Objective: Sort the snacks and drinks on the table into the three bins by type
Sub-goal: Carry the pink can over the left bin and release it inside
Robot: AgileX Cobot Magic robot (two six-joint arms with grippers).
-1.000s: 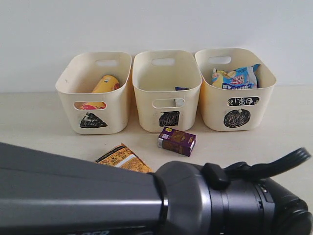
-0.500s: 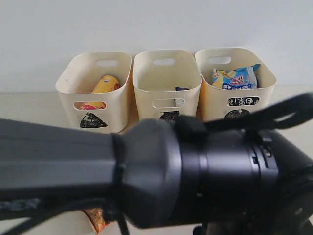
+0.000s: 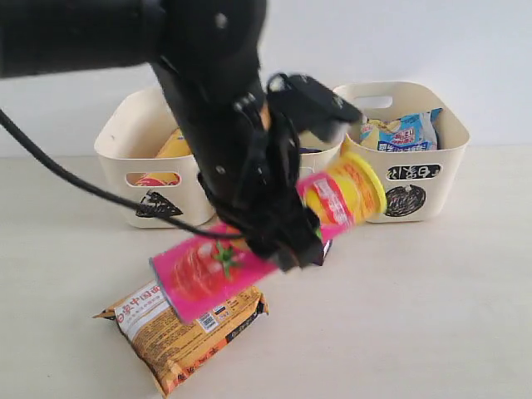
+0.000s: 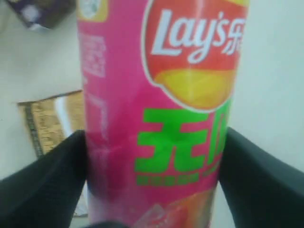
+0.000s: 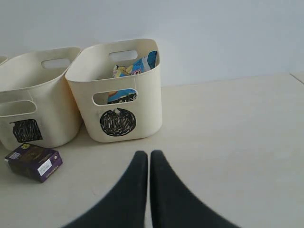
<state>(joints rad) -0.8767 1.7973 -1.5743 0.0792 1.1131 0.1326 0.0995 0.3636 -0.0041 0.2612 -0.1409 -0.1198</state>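
Observation:
My left gripper [image 3: 278, 229] is shut on the pink chip tube [image 3: 212, 278] and holds it tilted in the air, yellow lid [image 3: 359, 188] toward the bins. In the left wrist view the pink chip tube [image 4: 156, 95] fills the space between both dark fingers [image 4: 52, 175]. The orange-brown noodle packet [image 3: 183, 328] lies flat on the table below it. A yellow tube [image 3: 176, 146] rests in the triangle bin [image 3: 115, 162]. Blue-white packets [image 3: 403, 131] sit in the circle bin [image 3: 366, 179]. My right gripper [image 5: 148, 155] is shut and empty, high over the table before the circle bin [image 5: 142, 99].
A small purple box [image 5: 34, 161] lies on the table in front of the square bin [image 5: 52, 102]; in the exterior view the left arm hides most of that bin and box. A pale wall stands right behind the bins.
The left arm, which filled the exterior view low down, has risen. It now carries the pink chip tube in the air, and the noodle packet mostly shows.

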